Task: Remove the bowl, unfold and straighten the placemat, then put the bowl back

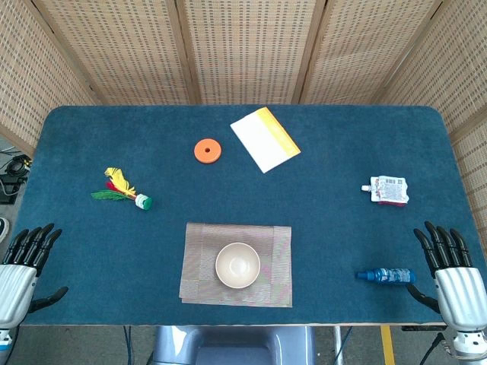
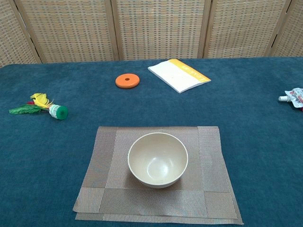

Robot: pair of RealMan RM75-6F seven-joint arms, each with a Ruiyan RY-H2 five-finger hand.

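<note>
A beige bowl (image 1: 238, 265) (image 2: 158, 159) stands upright in the middle of a brown woven placemat (image 1: 274, 251) (image 2: 208, 151) near the table's front edge. The placemat lies flat. My left hand (image 1: 21, 262) is raised above the table's front left corner, fingers spread, holding nothing. At the front right corner my right hand (image 1: 449, 266) also has its fingers spread and holds nothing. Both hands are well away from the bowl and show only in the head view.
A blue spray bottle (image 1: 386, 275) lies just left of my right hand. A red-and-white pouch (image 1: 388, 190) (image 2: 294, 97) sits at the right. At the back lie an orange disc (image 1: 208, 150) (image 2: 128, 81) and a white-and-yellow booklet (image 1: 264, 139) (image 2: 178, 75). A feathered shuttlecock (image 1: 122, 188) (image 2: 41, 108) lies at the left.
</note>
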